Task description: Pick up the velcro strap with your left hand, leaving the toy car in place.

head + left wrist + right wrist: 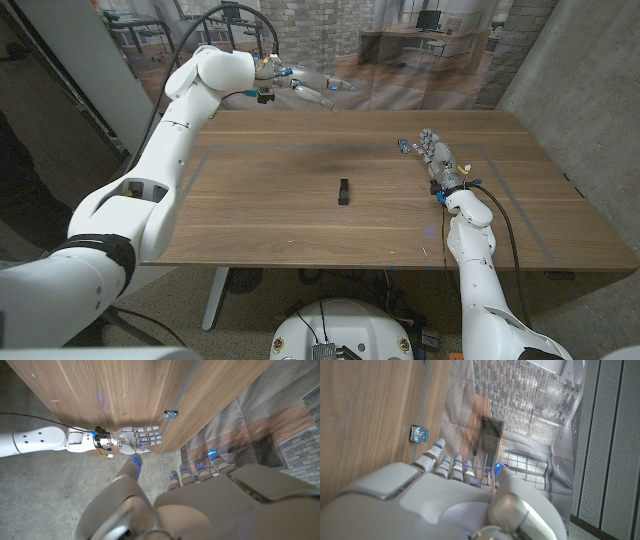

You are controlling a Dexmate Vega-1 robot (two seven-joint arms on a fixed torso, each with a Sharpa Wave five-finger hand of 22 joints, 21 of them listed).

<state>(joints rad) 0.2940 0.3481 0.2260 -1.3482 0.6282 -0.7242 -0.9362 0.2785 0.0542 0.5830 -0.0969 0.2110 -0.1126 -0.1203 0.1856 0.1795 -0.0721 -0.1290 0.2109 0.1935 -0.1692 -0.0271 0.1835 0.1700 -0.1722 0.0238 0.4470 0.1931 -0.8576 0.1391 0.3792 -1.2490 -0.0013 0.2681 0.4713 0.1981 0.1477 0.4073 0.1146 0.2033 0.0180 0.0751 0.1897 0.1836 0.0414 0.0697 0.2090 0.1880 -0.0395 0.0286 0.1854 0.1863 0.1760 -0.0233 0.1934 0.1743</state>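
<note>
**A:** Velcro strap first: the small black strip (343,191) lies flat on the wooden table (250,220), near the middle, with bare wood all round it. Nothing touches it.

**B:** And our left hand (308,90)? We see it raised well above the far edge of the table, left of centre, fingers stretched out and apart, holding nothing. It is well apart from the strap, which sits nearer to us and a little to the right of it.

**A:** So we judge the pick has not begun; we are at the reach step. The small blue-and-silver toy car (402,146) sits toward the far right of the table, just beside the fingertips of our right hand (437,160). From the left wrist view we see that hand (136,440) with its fingers extended side by side, empty, and the car (170,413) a short way off from it.

**B:** Whether the fingertips touch the car, we cannot tell from the head view. The right wrist view shows the car (419,434) just past them, seemingly with a gap.

**A:** Next, we think, the left hand must come down and toward us over the strap, then close on the thin strip against the wood. That calls for a fine pinch, since it lies so low.

**B:** The car is well to the right of that path, so it should stay undisturbed if our right hand keeps still.
</note>
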